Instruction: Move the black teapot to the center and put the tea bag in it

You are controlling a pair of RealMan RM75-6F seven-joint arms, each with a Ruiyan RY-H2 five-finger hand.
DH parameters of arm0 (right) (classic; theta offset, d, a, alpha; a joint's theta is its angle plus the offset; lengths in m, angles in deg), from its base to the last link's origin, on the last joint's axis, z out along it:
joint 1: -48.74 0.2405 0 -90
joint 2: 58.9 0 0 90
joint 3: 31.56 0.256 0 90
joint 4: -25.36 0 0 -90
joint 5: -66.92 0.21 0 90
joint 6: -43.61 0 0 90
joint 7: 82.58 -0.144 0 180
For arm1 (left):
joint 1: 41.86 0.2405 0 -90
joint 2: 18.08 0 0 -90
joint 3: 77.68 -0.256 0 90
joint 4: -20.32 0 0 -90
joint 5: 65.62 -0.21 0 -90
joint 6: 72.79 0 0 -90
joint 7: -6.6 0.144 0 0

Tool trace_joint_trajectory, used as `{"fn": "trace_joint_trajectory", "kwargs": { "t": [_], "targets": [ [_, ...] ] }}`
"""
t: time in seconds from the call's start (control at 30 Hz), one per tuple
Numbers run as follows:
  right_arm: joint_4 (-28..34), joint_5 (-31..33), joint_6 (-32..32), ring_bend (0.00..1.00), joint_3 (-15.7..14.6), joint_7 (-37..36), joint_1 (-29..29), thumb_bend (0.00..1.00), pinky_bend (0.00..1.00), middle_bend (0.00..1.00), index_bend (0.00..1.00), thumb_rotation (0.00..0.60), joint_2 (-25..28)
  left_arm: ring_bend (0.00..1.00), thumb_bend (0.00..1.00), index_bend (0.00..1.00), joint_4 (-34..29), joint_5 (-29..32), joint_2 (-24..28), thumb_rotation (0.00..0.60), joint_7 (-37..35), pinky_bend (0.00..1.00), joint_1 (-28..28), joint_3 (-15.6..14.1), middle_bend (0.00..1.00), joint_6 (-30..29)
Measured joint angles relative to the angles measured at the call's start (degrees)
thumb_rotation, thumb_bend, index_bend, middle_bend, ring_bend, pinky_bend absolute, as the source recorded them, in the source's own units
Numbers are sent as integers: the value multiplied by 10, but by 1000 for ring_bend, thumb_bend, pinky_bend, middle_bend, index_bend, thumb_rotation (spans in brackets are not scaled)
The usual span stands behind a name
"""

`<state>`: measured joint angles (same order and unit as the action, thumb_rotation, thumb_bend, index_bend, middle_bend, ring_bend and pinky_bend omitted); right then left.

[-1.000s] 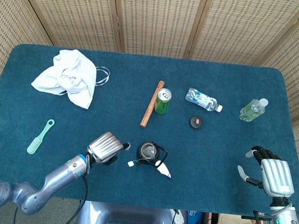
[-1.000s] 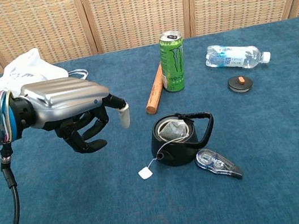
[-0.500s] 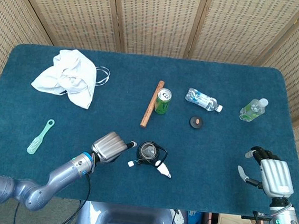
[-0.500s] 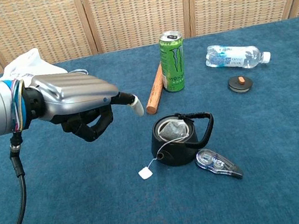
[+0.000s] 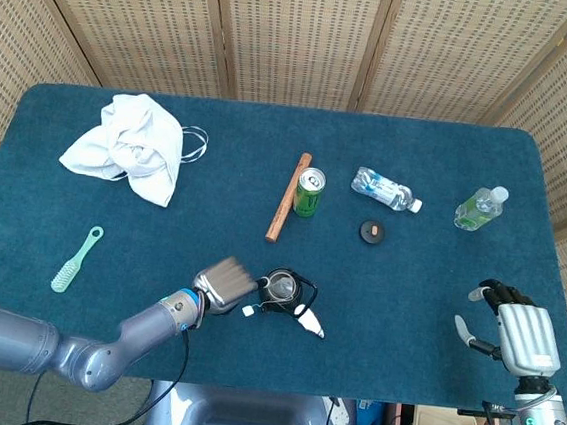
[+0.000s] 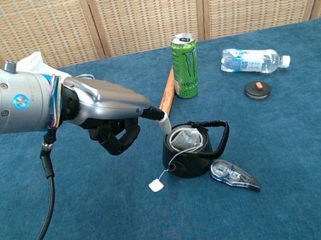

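The black teapot (image 6: 193, 149) stands upright near the table's front middle, also seen from above as the teapot (image 5: 280, 288). A tea bag (image 6: 183, 139) lies inside its mouth. The bag's string hangs over the rim to a white tag (image 6: 156, 185) on the cloth. My left hand (image 6: 110, 113) hovers just left of the pot with its fingers curled in. One extended fingertip (image 6: 160, 112) reaches the pot's near rim, and the hand holds nothing. My right hand (image 5: 513, 330) rests at the front right edge with fingers apart and nothing in them.
A clear tape dispenser (image 6: 234, 175) lies against the pot's right front. Behind it are a green can (image 6: 185, 66), a wooden stick (image 6: 166, 99), a water bottle (image 6: 252, 59), a small black lid (image 6: 257, 89) and another bottle (image 5: 480, 207). A white cloth (image 5: 129, 147) and a green brush (image 5: 76, 259) lie far left.
My left hand has moved right toward the teapot, bringing its extended fingertip from well left of the pot to its rim. The teapot, tea bag and right hand have not moved.
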<state>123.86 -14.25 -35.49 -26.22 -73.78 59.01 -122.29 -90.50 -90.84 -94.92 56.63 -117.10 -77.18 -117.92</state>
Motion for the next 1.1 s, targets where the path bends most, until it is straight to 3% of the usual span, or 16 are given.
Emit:
{"fn": "trace_joint_trajectory", "kwargs": {
  "t": [0.4,0.87,1.1],
  "targets": [
    [-4,-11,0,347,-4,-7,0,523,492,370,430,297,0,759,1000,145,42,74,-54,600,2,744,-65,-24,776,-19],
    [-4,-17,-6,347,-7,-8,-3,523,492,370,430,296,-1,759,1000,145,55,103,-70,600,-11,744,-100,-35,776,-7],
    [-5,-14,-9,347,-5,-11,-6,523,492,370,430,297,-1,759,1000,146,37,75,-51,600,-40,744,-94,-30,776,-9]
  ]
}}
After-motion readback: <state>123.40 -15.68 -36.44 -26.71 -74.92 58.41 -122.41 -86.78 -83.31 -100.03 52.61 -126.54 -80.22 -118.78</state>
